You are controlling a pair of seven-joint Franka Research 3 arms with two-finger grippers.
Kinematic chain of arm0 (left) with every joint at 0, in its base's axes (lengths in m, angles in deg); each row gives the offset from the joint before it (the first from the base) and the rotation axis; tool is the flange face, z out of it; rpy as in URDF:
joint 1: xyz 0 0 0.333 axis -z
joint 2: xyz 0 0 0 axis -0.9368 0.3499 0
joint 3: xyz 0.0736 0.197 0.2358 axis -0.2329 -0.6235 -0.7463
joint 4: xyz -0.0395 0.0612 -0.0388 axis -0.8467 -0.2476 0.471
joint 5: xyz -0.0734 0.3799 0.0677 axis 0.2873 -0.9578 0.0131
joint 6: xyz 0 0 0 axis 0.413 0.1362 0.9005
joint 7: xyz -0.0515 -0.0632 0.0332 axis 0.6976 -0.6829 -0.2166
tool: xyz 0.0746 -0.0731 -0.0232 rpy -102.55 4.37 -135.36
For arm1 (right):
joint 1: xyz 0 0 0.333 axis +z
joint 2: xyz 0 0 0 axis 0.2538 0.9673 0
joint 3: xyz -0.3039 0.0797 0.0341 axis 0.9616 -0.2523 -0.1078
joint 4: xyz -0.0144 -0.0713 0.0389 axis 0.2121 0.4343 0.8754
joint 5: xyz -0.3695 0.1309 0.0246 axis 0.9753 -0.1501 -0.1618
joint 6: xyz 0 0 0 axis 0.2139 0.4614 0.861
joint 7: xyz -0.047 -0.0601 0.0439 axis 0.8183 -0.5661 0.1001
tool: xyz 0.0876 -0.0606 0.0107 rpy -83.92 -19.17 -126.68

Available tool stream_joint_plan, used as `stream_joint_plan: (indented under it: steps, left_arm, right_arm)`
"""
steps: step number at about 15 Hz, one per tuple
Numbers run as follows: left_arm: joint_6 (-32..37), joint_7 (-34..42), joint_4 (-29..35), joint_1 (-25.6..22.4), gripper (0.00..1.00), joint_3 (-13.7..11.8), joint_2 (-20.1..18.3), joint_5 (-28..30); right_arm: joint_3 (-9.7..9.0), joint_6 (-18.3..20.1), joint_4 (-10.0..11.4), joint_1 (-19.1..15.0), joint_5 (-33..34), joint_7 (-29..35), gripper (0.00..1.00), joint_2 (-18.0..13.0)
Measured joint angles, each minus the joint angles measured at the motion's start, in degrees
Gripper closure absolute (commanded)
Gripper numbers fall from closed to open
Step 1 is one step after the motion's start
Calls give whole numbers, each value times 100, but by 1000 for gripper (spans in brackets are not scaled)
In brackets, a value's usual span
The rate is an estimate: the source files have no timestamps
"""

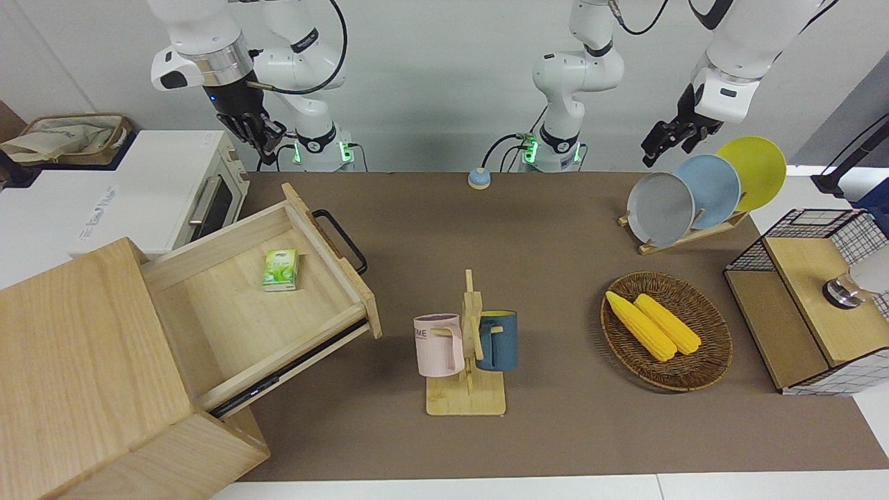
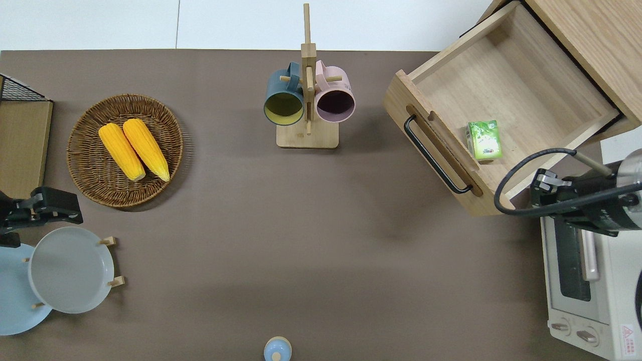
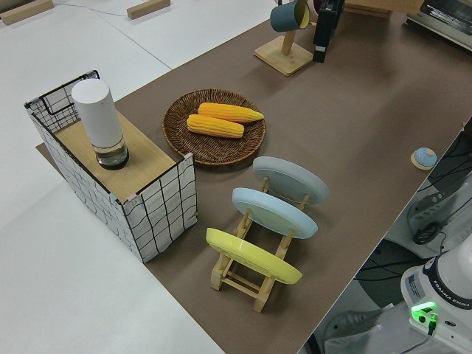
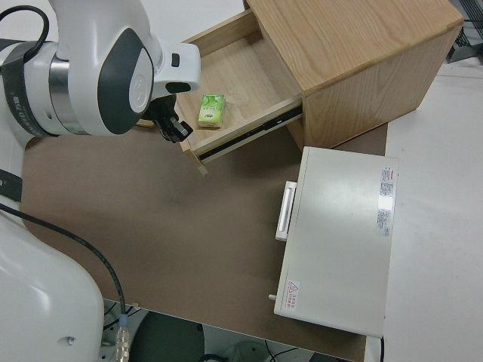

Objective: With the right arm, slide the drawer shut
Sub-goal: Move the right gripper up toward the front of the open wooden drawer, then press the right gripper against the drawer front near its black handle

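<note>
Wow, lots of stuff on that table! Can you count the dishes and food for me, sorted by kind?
Plates: 3, grey, blue and yellow, standing in a rack
Mugs: 2, pink and dark blue, hanging on a wooden stand
Corn cobs: 2, in a wicker basket
Total: 7

Right gripper (image 1: pixel 267 144) hangs raised; left arm parked.
</note>
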State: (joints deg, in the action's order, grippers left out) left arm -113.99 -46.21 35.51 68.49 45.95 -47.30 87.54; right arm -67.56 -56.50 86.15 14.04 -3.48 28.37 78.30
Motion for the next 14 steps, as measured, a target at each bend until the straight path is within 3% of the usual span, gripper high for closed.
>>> stream_joint_plan:
  steps: [2, 5, 7, 14]
  left_arm:
    - [0, 0, 0, 0, 7, 0, 0, 0]
    - [0, 0, 0, 0, 7, 0, 0, 0]
    - [0, 0, 0, 0, 7, 0, 0, 0]
    - [0, 0, 0, 0, 7, 0, 0, 0]
  right_arm:
    - [-65, 0, -3, 91, -55, 384, 1000, -2]
    - [-368, -10, 35, 179, -60, 1146, 1000, 9]
    - [-476, -86, 73, 300, -60, 1626, 1000, 38]
    - [-527, -885, 363, 808, -60, 2707, 1000, 484]
